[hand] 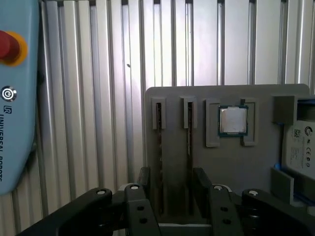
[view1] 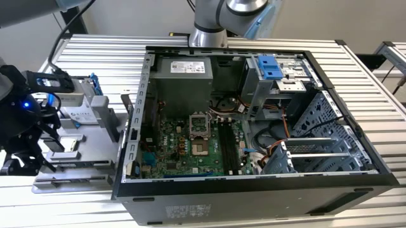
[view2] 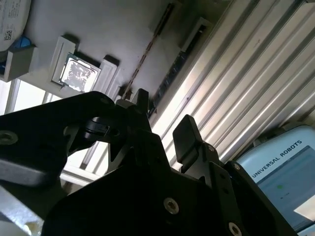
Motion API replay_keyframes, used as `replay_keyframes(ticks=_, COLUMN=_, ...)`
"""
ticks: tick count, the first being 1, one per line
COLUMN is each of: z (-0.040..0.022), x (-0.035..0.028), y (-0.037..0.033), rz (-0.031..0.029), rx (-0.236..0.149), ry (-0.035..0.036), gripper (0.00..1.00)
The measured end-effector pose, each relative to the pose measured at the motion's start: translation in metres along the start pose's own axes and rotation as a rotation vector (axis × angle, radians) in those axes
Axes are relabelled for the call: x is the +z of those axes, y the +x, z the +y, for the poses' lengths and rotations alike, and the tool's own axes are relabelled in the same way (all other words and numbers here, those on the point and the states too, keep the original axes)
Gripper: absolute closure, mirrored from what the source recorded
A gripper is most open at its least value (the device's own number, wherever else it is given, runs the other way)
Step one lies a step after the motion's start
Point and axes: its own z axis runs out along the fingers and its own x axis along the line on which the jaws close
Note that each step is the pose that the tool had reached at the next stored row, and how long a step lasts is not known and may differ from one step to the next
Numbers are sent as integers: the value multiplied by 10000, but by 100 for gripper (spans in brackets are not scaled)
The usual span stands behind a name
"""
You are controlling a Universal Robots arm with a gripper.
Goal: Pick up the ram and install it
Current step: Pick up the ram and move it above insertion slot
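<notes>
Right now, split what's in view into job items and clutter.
Job: ram sticks, edge-up in the tray; claw, open over it; slots in the case.
Clutter: CPU; hard drive; pendant.

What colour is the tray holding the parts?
Grey tray, best in the first wrist view.

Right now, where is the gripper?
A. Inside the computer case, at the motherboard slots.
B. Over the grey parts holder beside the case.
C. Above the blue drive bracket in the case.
B: in the first wrist view the open gripper hangs over the grey parts holder, close to a ram stick standing edge-on in its slot.
</notes>
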Motion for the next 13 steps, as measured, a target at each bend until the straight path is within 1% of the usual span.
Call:
replay_keyframes(ticks=3, z=-7, x=54, y=14, rz=-1, rx=-25, ry=1, gripper=0)
replay_keyframes(ticks=6, z=-14, x=109, y=38, rz=0, rx=-128, ry=-1, gripper=0)
replay_keyframes(ticks=11, z=-31, x=200, y=114, rz=-1, rx=-215, ry=0, gripper=0)
replay_keyframes(ticks=13, z=-35, x=238, y=128, rz=-3, rx=-269, ry=2, gripper=0)
